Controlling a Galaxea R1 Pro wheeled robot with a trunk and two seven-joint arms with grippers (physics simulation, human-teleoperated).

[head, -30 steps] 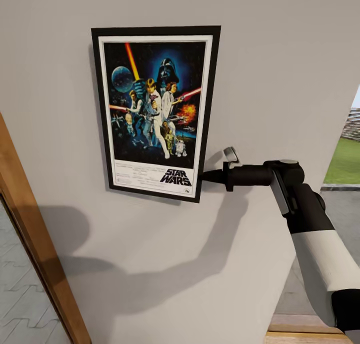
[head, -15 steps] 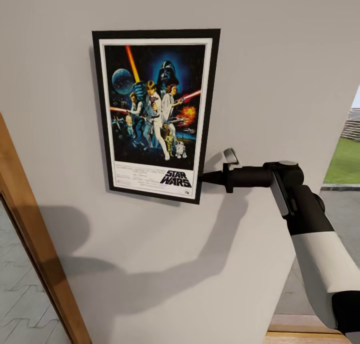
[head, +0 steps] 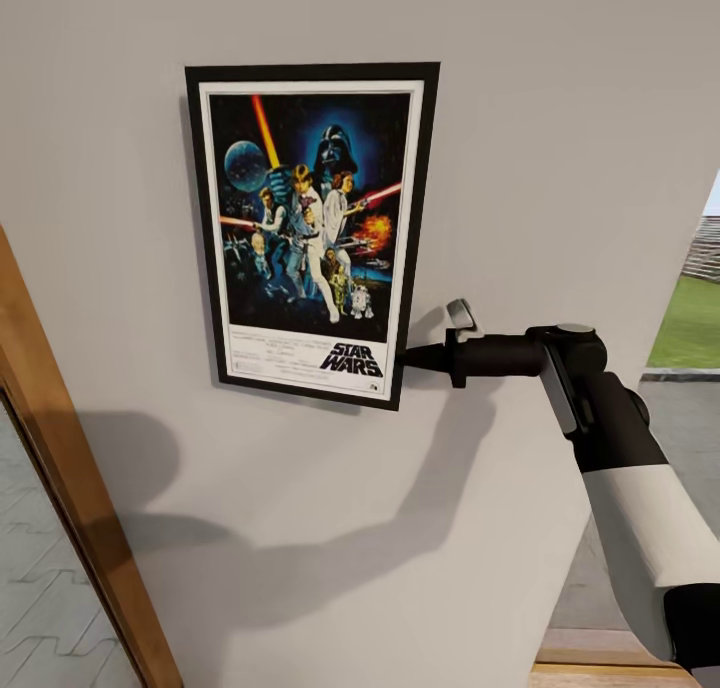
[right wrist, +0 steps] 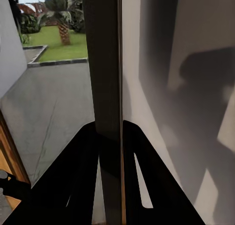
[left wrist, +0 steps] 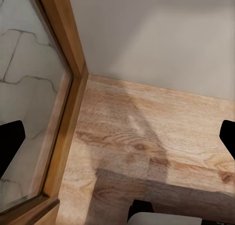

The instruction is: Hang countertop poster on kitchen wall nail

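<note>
The Star Wars poster [head: 310, 228], black-framed with a white border, stands upright against the light grey wall [head: 560, 118], slightly tilted. My right gripper [head: 405, 356] reaches in from the right and is shut on the frame's lower right edge. In the right wrist view the poster [right wrist: 105, 63] appears edge-on as a dark strip, with my right gripper [right wrist: 108, 127] clamped on it. The wall nail is hidden behind the poster. The countertop is out of view. My left gripper [left wrist: 117, 137] hangs open over the wooden floor [left wrist: 147, 137], nothing between its fingers.
A wooden door frame [head: 70, 508] with pale tiles behind it runs along the left. An opening [head: 690, 328] at the right looks out on pavement and grass. In the left wrist view, the frame [left wrist: 63, 87] meets the floor.
The poster's top edge has sunk a little in the head view while its bottom edge and my right gripper stayed almost still.
</note>
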